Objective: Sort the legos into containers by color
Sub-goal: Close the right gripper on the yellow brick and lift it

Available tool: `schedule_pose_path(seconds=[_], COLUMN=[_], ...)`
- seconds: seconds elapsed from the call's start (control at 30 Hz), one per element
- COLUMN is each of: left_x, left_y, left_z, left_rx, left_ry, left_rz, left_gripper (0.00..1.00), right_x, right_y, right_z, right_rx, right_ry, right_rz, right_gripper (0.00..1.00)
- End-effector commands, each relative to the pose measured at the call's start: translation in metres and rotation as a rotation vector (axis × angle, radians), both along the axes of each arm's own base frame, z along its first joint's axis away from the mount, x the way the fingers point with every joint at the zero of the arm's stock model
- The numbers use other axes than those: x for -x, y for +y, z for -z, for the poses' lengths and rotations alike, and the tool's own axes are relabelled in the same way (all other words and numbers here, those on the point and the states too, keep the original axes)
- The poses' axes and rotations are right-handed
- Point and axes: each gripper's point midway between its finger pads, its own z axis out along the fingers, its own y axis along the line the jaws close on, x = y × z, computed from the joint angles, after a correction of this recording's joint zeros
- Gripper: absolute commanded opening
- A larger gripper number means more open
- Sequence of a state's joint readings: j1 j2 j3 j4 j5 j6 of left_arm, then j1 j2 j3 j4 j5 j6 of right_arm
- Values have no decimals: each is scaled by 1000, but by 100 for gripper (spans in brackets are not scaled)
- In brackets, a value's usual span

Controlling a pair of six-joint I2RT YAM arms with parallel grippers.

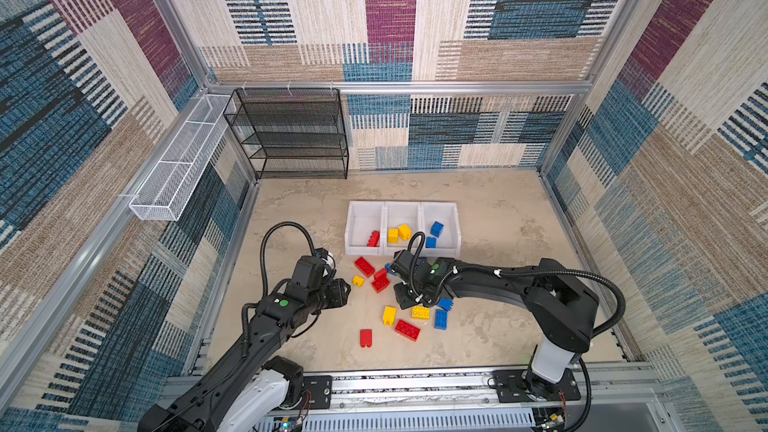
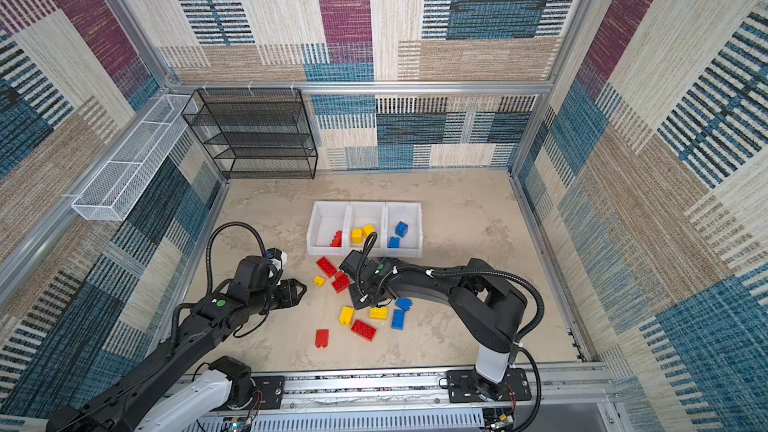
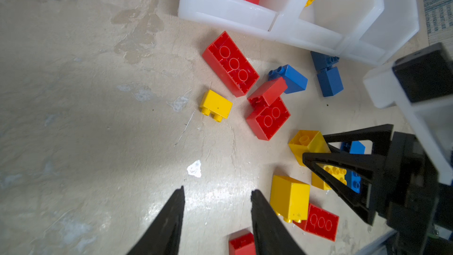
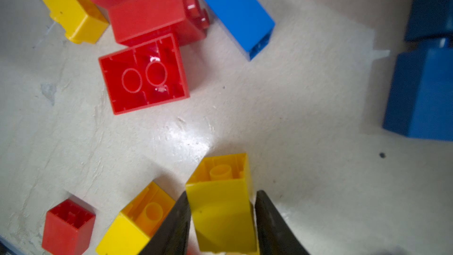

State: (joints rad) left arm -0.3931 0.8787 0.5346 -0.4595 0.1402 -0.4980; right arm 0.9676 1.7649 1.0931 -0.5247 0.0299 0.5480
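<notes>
Three joined white containers (image 1: 365, 206) sit mid-table in both top views: one holds a red lego (image 1: 373, 238), the middle one two yellow legos (image 1: 399, 233), the right one two blue legos (image 1: 434, 234). Loose red, yellow and blue legos (image 1: 407, 330) lie in front of them. My right gripper (image 4: 221, 195) is down in the pile, closing on an upturned yellow lego (image 4: 220, 207); from the left wrist view its fingers (image 3: 343, 165) flank that lego (image 3: 306, 143). My left gripper (image 3: 218, 188) stands open and empty, left of the pile (image 1: 345, 288).
A black mesh shelf rack (image 1: 291, 135) stands at the back left and a long white wire basket (image 1: 178, 160) hangs on the left wall. A metal rail (image 1: 415, 384) runs along the front edge. Patterned walls close in the back, left and right.
</notes>
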Motion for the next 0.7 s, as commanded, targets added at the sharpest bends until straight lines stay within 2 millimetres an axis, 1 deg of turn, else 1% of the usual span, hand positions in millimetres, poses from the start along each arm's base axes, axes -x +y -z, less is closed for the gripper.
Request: schedule_pose_path(seconds=[0.0, 0.17, 0.27, 0.37, 0.43, 0.5, 0.57, 0.67], left_x=[0, 1, 1, 0, 1, 1, 2, 4], left_y=[-1, -2, -1, -2, -2, -3, -5, -7], left_z=[-1, -1, -2, -2, -2, -3, -4, -4], left_rx=[22, 26, 26, 27, 28, 35, 47, 59], left_ry=[4, 4, 1, 0, -1, -4, -4, 1], left_rz=[-14, -13, -14, -12, -13, -8, -1, 11], left_gripper=[48, 48, 48, 48, 48, 48, 48, 48], right_x=[-4, -6, -9, -14, -22, -35, -56, -97], right_y=[-1, 0, 1, 2, 4, 8, 9, 2], right_z=[1, 0, -5, -18, -32, -47, -64, -85], right_rx=[10, 14, 16, 15, 7, -10, -17, 1], right_ry=[-15, -21, -35, -67, -96, -126, -171, -241], right_rz=[16, 21, 20, 15, 10, 6, 6, 30], right_gripper=[40, 35, 34, 33, 33, 33, 33, 33])
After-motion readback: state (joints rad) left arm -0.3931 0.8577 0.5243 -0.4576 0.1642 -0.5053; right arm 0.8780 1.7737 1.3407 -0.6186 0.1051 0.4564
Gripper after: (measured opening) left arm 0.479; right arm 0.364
